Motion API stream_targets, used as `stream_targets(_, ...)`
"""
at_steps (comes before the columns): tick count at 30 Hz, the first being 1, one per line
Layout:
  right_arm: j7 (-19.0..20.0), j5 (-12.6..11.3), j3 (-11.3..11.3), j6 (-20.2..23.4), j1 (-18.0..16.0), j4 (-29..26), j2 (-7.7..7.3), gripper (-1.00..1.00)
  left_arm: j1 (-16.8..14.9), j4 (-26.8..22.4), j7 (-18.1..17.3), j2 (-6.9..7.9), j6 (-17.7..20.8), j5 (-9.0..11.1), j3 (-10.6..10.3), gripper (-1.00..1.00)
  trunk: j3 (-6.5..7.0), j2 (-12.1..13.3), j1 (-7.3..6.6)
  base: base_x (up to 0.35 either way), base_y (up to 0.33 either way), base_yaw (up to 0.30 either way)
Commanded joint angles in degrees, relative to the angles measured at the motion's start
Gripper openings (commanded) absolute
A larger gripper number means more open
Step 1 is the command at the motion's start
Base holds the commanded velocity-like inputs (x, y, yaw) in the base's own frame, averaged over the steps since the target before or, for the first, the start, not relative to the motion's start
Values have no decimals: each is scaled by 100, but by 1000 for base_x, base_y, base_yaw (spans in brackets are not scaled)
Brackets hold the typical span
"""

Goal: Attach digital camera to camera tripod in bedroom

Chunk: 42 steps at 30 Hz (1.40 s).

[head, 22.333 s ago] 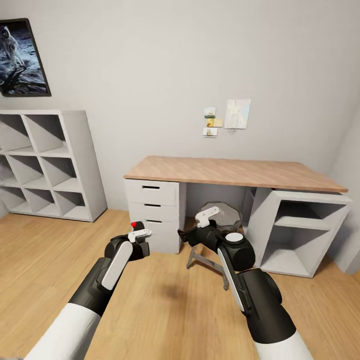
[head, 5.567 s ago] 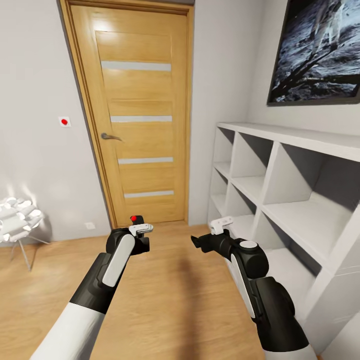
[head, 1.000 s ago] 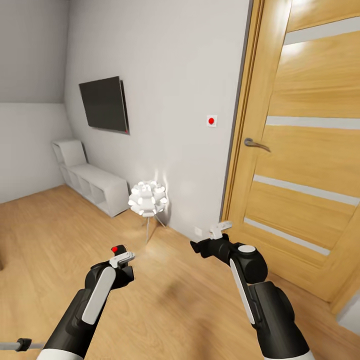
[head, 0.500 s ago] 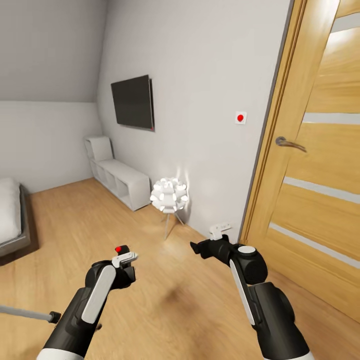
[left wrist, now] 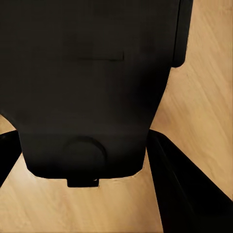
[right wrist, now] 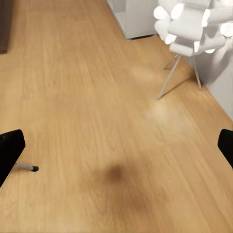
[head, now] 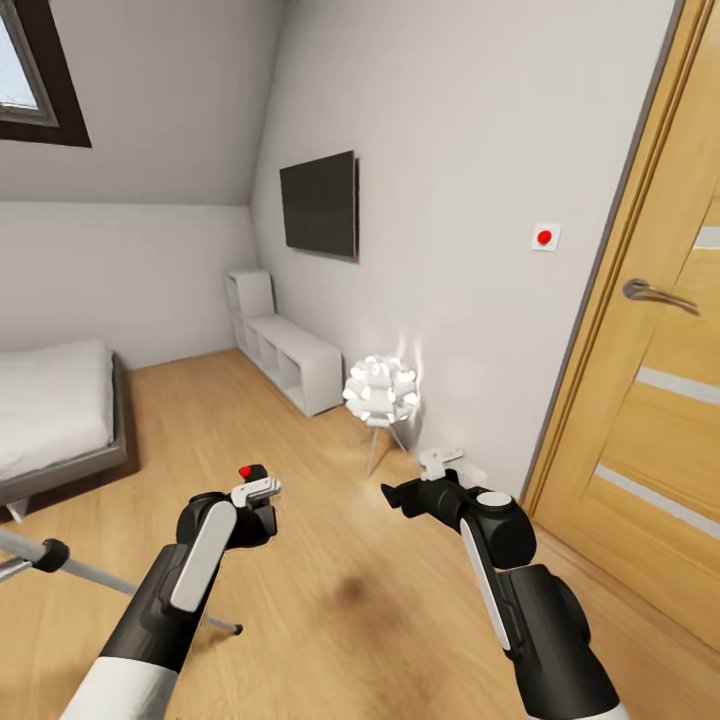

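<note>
Both arms forward, low over light wooden floor (head: 330, 470).
Left end effector (head: 262, 502) clamped on small black boxy camera (left wrist: 92, 87); right end effector (head: 400, 492) wide open, empty, near white cluster floor lamp (head: 380, 390).

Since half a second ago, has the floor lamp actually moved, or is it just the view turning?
No. The floor lamp stands by the same wall beside the low white shelf; they shifted right together, so the camera turned.
</note>
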Motion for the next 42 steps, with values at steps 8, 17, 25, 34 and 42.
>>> stream_targets(8, 47, 52, -37, 32, -6, -16, 1, 100, -598, 165, 61, -47, 30, 41, -437, -100, 138, 319, -177, 0, 0, 295)
stream_targets(17, 50, 51, -24, 185, -6, -17, -3, 100, -1460, 701, 49, 140, 30, 1141, -1055, -100, 299, 680, -374, 0, 0, 295)
stream_targets(25, 53, 2, -73, 201, -90, -17, -191, 100, -3227, 1406, 324, 573, 30, 3125, -1815, -100, 440, 1001, -550, 0, 0, 204)
stream_targets(34, 50, -19, -328, 205, -121, -17, -292, 100, -2782, 390, 971, 576, 30, 3625, -1855, -100, 601, 1362, -748, 0, 0, 17)
stream_targets(42, 98, -46, -618, 293, -129, -17, -274, 100, -3173, -8, 1693, 687, 30, 4842, -1898, -100, 745, 1683, -924, 0, 0, 8)
